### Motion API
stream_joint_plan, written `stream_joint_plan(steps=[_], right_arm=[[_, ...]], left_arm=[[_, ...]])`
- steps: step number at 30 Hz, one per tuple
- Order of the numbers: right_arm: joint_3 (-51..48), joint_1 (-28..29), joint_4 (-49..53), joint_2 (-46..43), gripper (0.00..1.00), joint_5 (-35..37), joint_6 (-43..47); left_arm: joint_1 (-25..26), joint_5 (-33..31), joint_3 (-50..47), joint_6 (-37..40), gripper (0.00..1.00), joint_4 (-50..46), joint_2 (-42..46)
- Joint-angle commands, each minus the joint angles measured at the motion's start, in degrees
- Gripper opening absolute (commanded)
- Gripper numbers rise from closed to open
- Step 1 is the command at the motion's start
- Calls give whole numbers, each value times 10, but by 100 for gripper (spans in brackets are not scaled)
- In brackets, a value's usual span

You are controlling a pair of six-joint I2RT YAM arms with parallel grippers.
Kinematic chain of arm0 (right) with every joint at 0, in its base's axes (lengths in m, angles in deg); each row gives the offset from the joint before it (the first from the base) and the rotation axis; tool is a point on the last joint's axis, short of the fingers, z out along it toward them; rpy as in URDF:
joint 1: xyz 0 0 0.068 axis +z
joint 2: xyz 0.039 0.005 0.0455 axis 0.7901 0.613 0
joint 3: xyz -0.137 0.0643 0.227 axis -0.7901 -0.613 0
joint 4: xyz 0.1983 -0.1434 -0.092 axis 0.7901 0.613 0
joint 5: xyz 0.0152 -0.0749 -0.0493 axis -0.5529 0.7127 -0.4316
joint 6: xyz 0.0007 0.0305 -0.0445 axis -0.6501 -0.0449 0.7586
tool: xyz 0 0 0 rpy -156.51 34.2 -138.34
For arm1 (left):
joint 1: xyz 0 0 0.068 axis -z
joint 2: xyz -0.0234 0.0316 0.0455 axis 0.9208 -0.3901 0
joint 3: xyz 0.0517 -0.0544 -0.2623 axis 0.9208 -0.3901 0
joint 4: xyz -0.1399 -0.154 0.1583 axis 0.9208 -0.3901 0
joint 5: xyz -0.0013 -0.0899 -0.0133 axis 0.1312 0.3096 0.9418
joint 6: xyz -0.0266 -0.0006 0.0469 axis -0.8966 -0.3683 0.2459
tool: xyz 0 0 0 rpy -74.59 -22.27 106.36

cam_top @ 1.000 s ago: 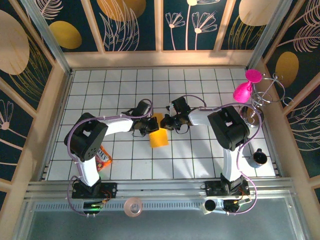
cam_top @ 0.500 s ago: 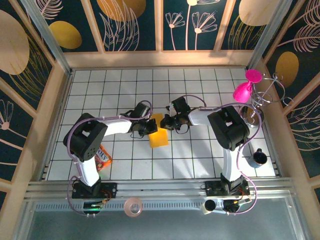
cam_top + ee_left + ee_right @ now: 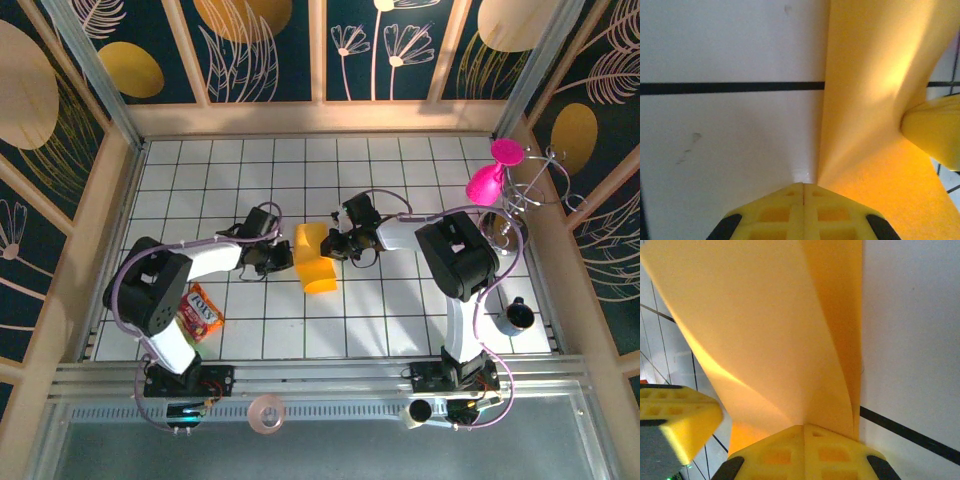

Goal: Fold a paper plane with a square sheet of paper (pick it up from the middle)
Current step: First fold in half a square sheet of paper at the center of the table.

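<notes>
The square sheet of paper (image 3: pixel 318 268), orange-yellow and partly folded, lies mid-table between the two grippers. My right gripper (image 3: pixel 333 245) is shut on the sheet's right upper edge. In the right wrist view the folded paper (image 3: pixel 770 330) fans upward out of its closed jaws (image 3: pixel 805 426). My left gripper (image 3: pixel 288 258) is shut at the sheet's left edge. In the left wrist view its closed tips (image 3: pixel 804 184) meet the paper's (image 3: pixel 875 75) edge on the white tile, with no paper seen in the seam. No paper plane shape has formed.
A multicoloured snack packet (image 3: pixel 201 311) lies by the left arm's base. A pink balloon-like figure (image 3: pixel 490 178) hangs on a wire stand at the right wall. A black cup (image 3: pixel 518 315) stands lower right, and a tape roll (image 3: pixel 266 412) rests on the front rail.
The left arm swung leftward and its gripper drew back from over the paper to its left edge. More of the sheet now shows on the left. The right gripper stayed put.
</notes>
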State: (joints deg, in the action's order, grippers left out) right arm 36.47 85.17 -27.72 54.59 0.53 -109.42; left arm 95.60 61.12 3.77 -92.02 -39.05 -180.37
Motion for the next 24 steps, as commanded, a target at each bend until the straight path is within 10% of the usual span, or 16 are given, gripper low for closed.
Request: stream_joint_plan(steps=[1, 10, 24], right_arm=[[-47, 4, 135, 74, 0, 135, 11], [-48, 5, 131, 76, 0, 133, 7], [-49, 4, 138, 83, 0, 145, 5]], left_arm=[[-2, 36, -1, -8, 5, 35, 41], [2, 159, -17, -111, 6, 221, -27], [-3, 72, 48, -22, 6, 52, -106]])
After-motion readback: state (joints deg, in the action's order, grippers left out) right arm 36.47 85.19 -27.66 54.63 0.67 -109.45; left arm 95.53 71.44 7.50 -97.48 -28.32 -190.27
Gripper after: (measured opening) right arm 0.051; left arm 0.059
